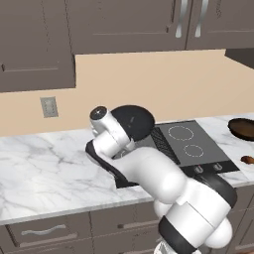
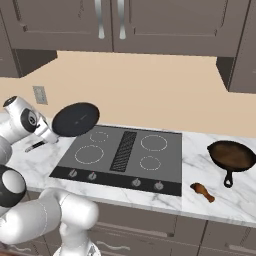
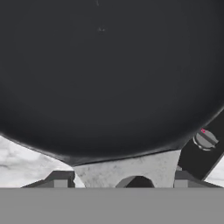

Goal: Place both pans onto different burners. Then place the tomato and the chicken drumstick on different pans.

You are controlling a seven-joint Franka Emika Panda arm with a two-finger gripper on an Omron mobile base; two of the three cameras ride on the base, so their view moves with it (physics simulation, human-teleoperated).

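**Zero of four placements done — first pan in the air**

None of the four placements is finished. The skillet (image 2: 76, 119) is off the counter (image 2: 210, 200), tilted and carried over the cooktop's (image 2: 125, 172) far-left corner as the right base view shows it; in the hand view its black underside (image 3: 105, 74) spreads just ahead of the gripper (image 3: 123, 180), with the silver neck of its handle running back between the finger tips (image 3: 61, 178). I judge the gripper clenched on that handle, since the skillet hangs with nothing else under it.

Just below and ahead of the held skillet lie the two left burners (image 2: 90, 154) — both bare. Beyond them, past the black grille (image 2: 124, 151), the right burners (image 2: 154, 143) are bare too.

Well away from the gripper, on the counter past the cooktop's far side, the brown pan (image 2: 232, 155) sits untouched, and the drumstick (image 2: 202, 191) lies just in front of it.

Left to do:
- lower the skillet onto a burner
- fetch the brown pan to another
- put the drumstick in one pan and the tomato in the other — where the tomato is I cannot tell
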